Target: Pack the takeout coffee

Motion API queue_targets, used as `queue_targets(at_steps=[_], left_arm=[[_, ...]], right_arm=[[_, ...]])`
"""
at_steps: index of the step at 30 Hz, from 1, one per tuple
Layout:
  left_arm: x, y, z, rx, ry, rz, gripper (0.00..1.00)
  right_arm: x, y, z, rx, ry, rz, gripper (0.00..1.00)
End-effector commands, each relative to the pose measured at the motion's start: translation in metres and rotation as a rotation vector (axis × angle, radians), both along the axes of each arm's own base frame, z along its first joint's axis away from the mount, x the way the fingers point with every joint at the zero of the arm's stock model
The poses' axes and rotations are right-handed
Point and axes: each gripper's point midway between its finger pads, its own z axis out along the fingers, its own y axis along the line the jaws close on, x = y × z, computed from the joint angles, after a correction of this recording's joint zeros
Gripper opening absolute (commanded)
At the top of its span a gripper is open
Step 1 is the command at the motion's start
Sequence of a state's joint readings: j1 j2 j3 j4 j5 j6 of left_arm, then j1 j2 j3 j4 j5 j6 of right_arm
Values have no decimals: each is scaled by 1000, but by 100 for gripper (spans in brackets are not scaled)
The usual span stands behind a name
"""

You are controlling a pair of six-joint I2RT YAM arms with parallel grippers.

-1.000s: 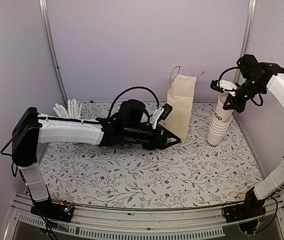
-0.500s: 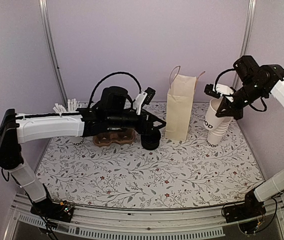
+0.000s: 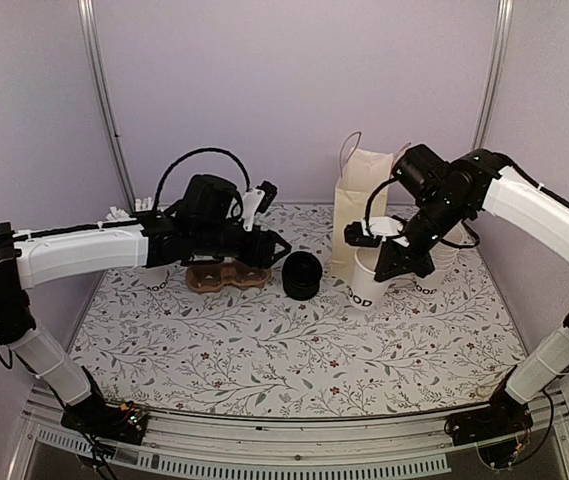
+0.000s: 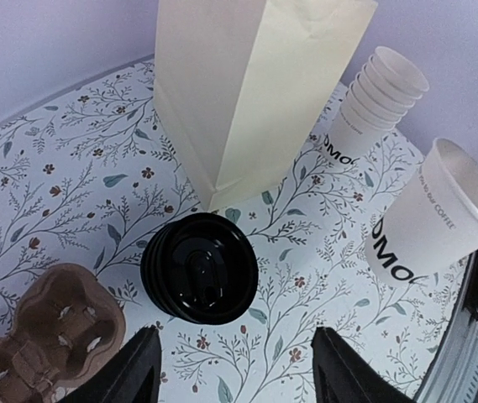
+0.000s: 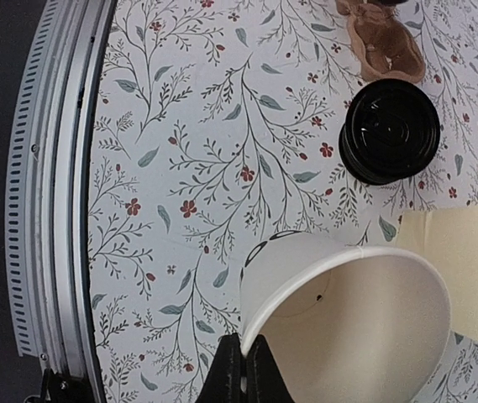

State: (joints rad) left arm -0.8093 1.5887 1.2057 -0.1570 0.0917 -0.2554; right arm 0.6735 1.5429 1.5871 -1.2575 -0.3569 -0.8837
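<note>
The white paper cup [image 3: 367,281] tilts, lidless, near the tan paper bag [image 3: 361,215], its rim pinched by the right claw [image 5: 240,348]; its dark lettering is half cut off. Just left lie glossy black lids [image 3: 302,275]. The left claw [image 4: 234,344] gapes wide, empty.

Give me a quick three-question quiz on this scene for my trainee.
1. True or false: the right gripper pinches the rim of a lidless cup.
2. Fill in: the paper bag stands ___.
3. Where are the black lids? A) inside the bag B) on the table, in front of the open left gripper C) on the held cup

Key: 1 true; 2 upright; 3 B.
</note>
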Motion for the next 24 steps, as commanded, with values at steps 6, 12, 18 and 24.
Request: queue_targets(at_steps=[6, 12, 18, 24], left_arm=[[-2, 35, -10, 73, 18, 96, 67], [-4, 41, -18, 86, 27, 102, 67], [-5, 41, -24, 99, 36, 87, 68], [-4, 40, -25, 113, 33, 73, 68]], right_arm=[[-44, 72, -63, 19, -30, 227, 0], [-63, 102, -91, -5, -45, 282, 0], [-63, 114, -105, -9, -56, 282, 5], [-68, 113, -95, 5, -48, 305, 37]])
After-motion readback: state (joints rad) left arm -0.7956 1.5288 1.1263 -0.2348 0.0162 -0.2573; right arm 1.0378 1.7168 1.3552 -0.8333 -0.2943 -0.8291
